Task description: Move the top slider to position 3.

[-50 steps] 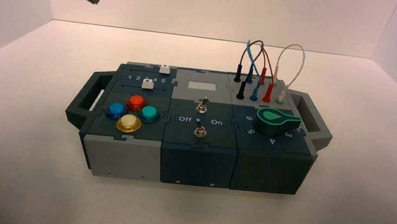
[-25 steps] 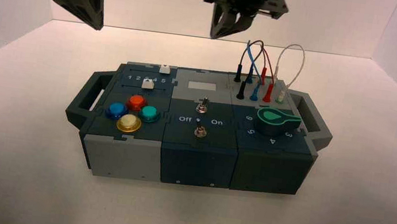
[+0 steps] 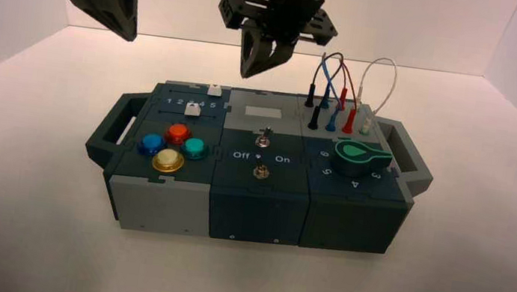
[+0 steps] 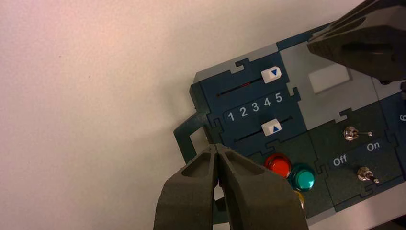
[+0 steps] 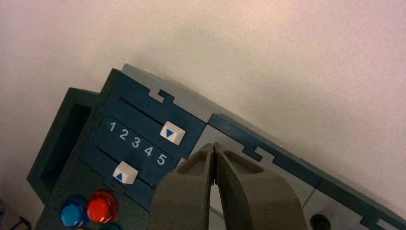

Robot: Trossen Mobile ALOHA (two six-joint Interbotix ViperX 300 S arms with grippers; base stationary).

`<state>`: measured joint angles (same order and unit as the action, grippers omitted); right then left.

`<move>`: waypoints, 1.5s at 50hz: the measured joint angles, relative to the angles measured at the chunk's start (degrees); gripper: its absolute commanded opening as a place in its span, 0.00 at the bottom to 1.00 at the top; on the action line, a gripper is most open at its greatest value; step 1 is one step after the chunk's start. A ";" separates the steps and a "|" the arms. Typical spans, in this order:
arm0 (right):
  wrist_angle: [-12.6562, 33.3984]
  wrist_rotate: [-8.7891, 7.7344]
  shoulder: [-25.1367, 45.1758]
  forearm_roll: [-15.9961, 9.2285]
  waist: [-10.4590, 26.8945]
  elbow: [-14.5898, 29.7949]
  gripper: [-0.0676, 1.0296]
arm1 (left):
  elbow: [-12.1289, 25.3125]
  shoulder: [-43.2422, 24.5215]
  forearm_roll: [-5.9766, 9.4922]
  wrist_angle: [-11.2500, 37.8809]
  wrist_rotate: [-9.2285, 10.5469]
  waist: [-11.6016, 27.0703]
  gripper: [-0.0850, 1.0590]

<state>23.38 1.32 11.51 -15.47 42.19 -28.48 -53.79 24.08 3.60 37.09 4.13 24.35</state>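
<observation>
The top slider [image 3: 214,90], a small white knob with a blue arrow, sits at the far left of the box by the 5 in both wrist views [image 4: 271,74] [image 5: 172,132]. The numeral 3 [image 4: 255,106] [image 5: 136,142] is the middle of the 1–5 row. My right gripper [image 3: 255,68] [image 5: 213,145] is shut and empty. It hangs above the box's far edge, just right of the top slider. My left gripper [image 3: 124,29] [image 4: 217,147] is shut and empty, high above the box's left handle.
A twin white slider knob [image 4: 271,128] sits below the number row, with red [image 3: 177,133], teal, blue and yellow buttons nearer me. Two toggle switches [image 3: 262,140], a green knob [image 3: 359,157] and plugged wires [image 3: 338,88] fill the middle and right.
My right gripper has come down and moved left, from the top edge toward the sliders. My left gripper came into view a second ago and has hardly moved since.
</observation>
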 measured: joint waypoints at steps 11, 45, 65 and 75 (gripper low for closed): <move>0.09 0.00 1.58 -1.23 0.88 0.00 0.04 | 0.00 -0.18 0.00 -0.09 -0.09 0.09 0.05; 1.76 -0.09 5.71 -2.20 2.37 3.96 0.04 | 0.00 -0.44 0.00 -0.09 -0.09 0.09 0.05; 3.25 -0.09 6.77 -2.37 3.34 5.89 0.04 | 0.00 -1.23 0.00 -0.09 -0.09 0.35 0.05; 3.52 -0.18 6.94 -2.64 3.25 6.06 0.04 | 0.00 -1.58 0.00 -0.09 -0.09 0.62 0.05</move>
<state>26.89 1.14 18.46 -18.11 45.44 -22.41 -53.79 22.50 3.60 37.00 4.04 24.96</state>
